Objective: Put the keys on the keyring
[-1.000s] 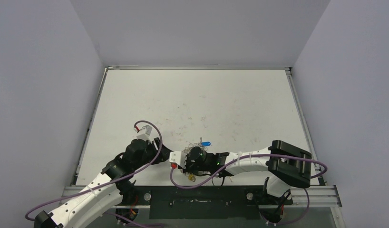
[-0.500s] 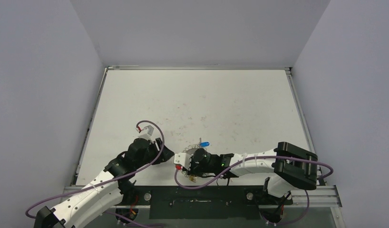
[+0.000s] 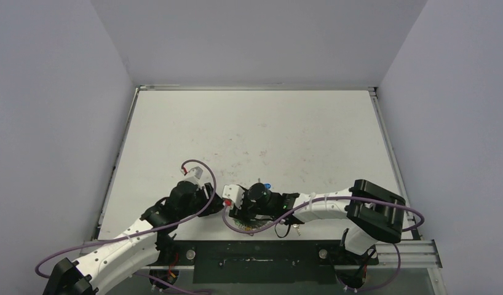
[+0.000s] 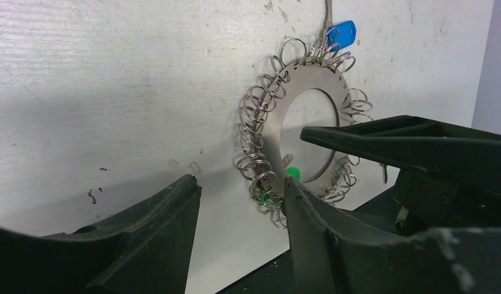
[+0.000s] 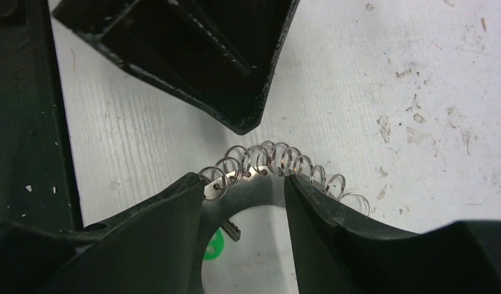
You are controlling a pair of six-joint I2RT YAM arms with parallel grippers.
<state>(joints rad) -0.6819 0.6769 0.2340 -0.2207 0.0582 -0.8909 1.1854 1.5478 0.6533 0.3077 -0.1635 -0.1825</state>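
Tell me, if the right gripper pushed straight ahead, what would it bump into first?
Probably the keyring: its looped rim lies between the right gripper's open fingers. The left gripper is close beyond, though depth is unclear.

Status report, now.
Left gripper open, right gripper open. Keyring lies free, rim between right jaws. Blue key, green key at ring. Grippers crowd each other.

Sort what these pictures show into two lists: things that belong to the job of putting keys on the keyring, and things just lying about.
Belong to the job:
keyring
blue-tagged key
green-tagged key
left gripper
right gripper

Just there:
table
purple cables
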